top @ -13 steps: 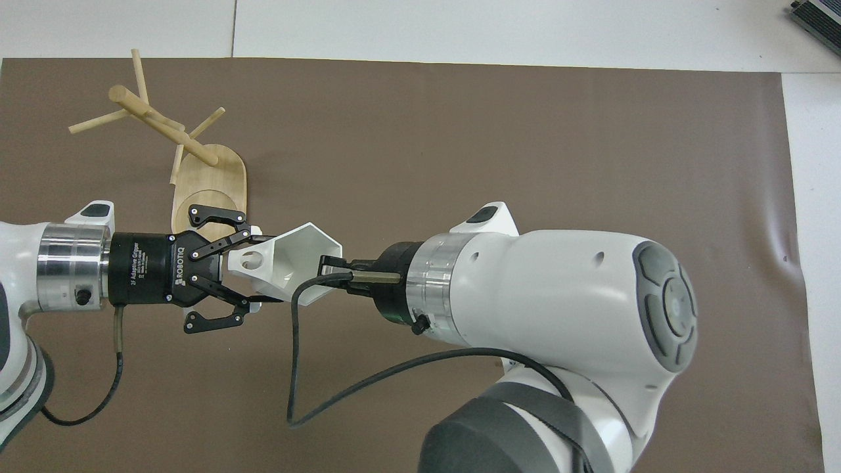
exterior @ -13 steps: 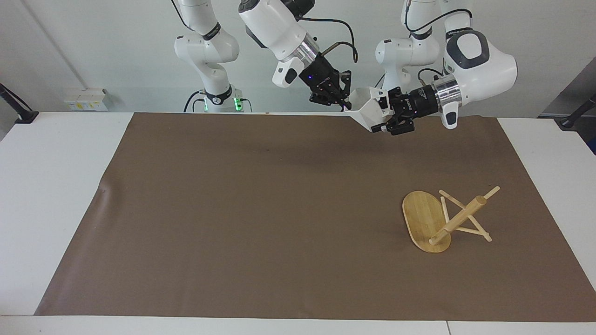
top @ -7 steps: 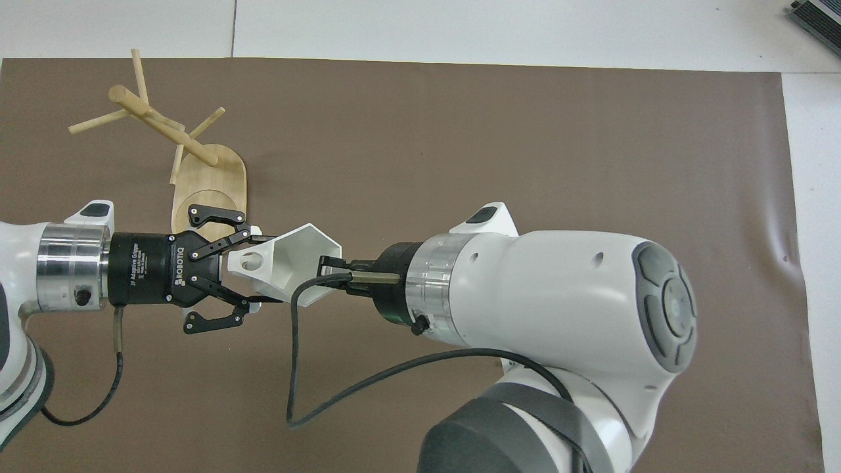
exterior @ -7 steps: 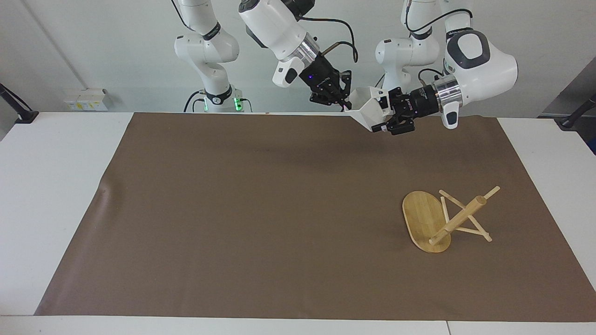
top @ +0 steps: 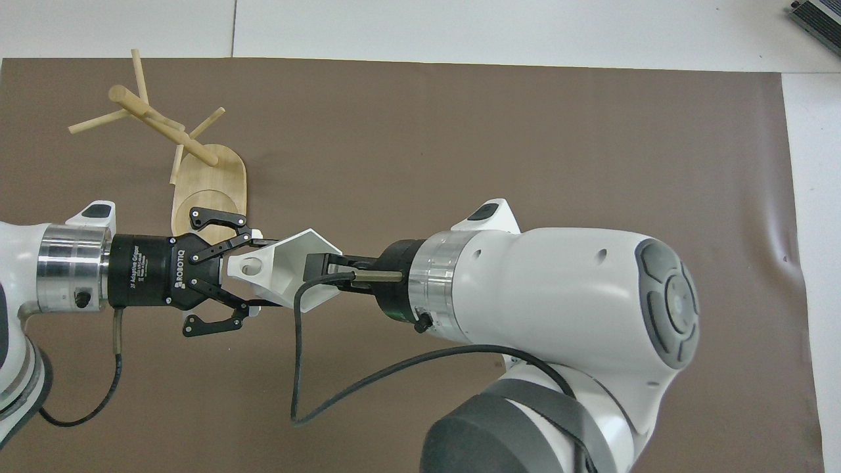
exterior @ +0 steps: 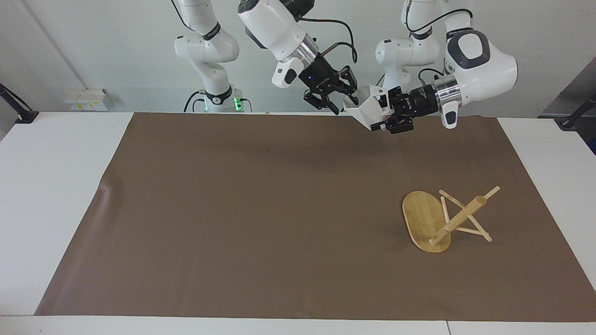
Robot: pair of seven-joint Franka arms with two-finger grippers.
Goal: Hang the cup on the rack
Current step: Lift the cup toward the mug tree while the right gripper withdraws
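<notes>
Mug (exterior: pixel 368 110) hanging mid-air, my left jaws clamping its body; my right jaws spreading open at rim. Handover step; next, carrying to standing rack (exterior: pixel 440 218).

**Open mat, one upright rack in the way**

The brown mat (exterior: pixel 260 214) on the desk (exterior: pixel 56 186) lies bare across its middle and toward the right arm's end, open to a claw from any side. Toward the left arm's end, the bamboo mug rack (exterior: pixel 444 221) stands upright, its pegs jutting out from the post. In the air, the white faceted cup (exterior: pixel 368 110) fills the gap between the left claw (exterior: pixel 389 118) and the right claw (exterior: pixel 342 100).
</notes>
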